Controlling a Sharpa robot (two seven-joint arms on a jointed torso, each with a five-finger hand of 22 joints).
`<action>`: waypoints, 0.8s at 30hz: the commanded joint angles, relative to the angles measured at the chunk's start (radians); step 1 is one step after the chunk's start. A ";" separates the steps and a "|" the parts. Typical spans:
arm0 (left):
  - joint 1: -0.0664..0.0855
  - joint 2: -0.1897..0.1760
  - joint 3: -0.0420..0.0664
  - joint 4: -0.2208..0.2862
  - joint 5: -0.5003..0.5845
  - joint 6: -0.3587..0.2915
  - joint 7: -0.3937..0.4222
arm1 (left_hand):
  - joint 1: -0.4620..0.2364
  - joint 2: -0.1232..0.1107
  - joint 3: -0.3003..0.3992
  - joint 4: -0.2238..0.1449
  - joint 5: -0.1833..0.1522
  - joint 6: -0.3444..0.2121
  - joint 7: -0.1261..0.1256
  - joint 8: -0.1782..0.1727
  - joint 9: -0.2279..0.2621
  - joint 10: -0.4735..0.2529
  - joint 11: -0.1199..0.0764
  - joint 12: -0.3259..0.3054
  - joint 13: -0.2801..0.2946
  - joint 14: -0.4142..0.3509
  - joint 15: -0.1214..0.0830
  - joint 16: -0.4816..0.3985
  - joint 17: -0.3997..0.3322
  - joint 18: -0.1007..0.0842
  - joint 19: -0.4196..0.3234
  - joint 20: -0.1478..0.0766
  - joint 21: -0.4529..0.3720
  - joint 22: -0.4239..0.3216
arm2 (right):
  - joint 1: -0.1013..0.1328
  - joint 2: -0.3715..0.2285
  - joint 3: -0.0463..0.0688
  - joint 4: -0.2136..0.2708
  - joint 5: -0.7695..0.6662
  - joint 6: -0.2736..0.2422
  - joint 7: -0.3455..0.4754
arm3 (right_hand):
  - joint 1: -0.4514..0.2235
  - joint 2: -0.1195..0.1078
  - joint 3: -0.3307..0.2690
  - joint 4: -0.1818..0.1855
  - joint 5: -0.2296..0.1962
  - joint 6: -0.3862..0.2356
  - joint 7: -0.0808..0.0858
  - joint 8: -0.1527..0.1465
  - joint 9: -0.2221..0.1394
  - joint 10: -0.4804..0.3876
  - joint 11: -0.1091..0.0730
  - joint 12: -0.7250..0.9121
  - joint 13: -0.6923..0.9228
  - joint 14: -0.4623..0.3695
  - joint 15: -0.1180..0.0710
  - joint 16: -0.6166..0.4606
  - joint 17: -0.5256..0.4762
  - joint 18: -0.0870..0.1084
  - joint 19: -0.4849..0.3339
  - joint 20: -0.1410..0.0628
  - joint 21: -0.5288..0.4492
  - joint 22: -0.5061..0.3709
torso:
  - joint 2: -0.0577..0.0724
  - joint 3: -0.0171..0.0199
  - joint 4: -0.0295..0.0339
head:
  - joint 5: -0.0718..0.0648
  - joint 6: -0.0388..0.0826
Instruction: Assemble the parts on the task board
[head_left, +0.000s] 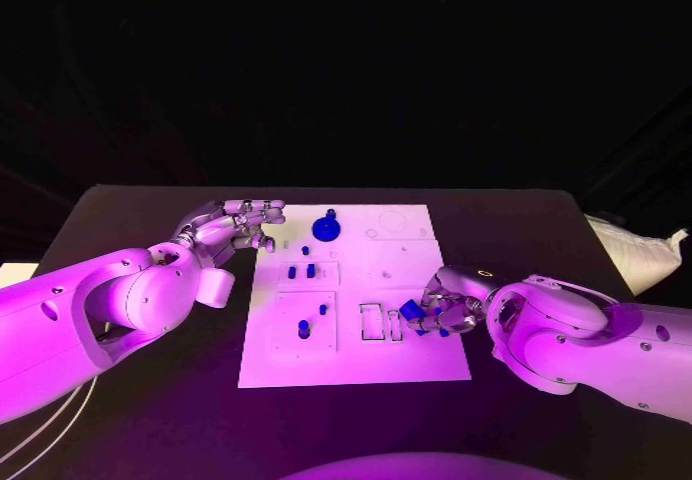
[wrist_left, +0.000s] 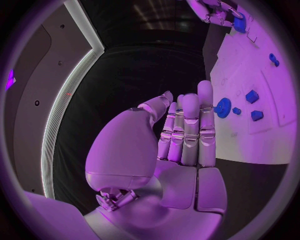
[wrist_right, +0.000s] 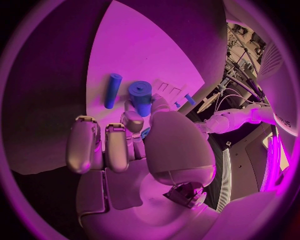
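The black surface (head_left: 144, 215) carries the white rectangular task board (head_left: 418, 355). The left robot hand (head_left: 238, 225) hovers at the board's far left edge, fingers straight and together, holding nothing. The right robot hand (head_left: 440, 312) rests over the board's right edge, fingers curled around a blue cylindrical part (wrist_right: 141, 97) whose long axis points away from the palm. A slimmer blue rod (wrist_right: 113, 90) lies flat on the board just beside it.
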 joint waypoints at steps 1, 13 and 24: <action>-0.001 0.001 0.000 0.000 -0.003 0.020 0.003 | -0.001 0.008 -0.003 -0.002 0.004 -0.004 0.001 0.005 -0.001 -0.007 0.000 0.003 0.001 -0.005 -0.001 -0.003 0.001 0.019 0.002 0.005 -0.004 -0.002 | 0.006 -0.013 0.001 0.017 0.047 -0.091 0.010 | 0.011 0.014 -0.006 -0.004 0.013 0.005 0.000 0.004 0.017 0.005 0.001 0.006 0.003 0.068 -0.010 0.007 0.033 -0.018 0.003 -0.006 0.004 0.000 | -0.001 -0.0006 -0.0003 | 0.000 0.002; -0.005 0.004 0.000 -0.001 -0.003 0.024 0.000 | -0.001 0.008 -0.003 -0.002 0.004 -0.004 0.001 0.005 -0.001 -0.007 0.000 0.003 0.001 -0.005 -0.001 -0.003 0.001 0.019 0.002 0.005 -0.004 -0.002 | 0.021 0.014 0.001 0.041 0.242 -0.039 0.062 | 0.002 0.014 -0.022 0.002 0.038 -0.003 0.003 -0.001 0.025 -0.002 0.003 -0.010 -0.003 0.067 -0.008 0.006 0.031 -0.018 0.002 -0.006 0.003 -0.001 | -0.001 -0.0014 0.0030 | 0.005 0.004; -0.007 0.004 0.000 0.001 -0.003 0.025 -0.001 | -0.002 0.009 -0.003 -0.002 0.004 -0.004 0.000 0.006 -0.001 -0.009 0.000 0.006 0.002 -0.007 0.000 -0.004 -0.003 0.019 0.002 0.005 -0.005 -0.002 | 0.021 0.078 0.002 0.027 0.238 -0.021 0.025 | -0.052 0.029 -0.055 0.005 0.088 0.013 -0.004 0.006 0.045 0.006 -0.001 -0.013 0.009 0.067 -0.011 0.010 0.035 -0.018 0.002 -0.007 0.007 0.004 | 0.001 -0.0020 0.0020 | 0.011 0.005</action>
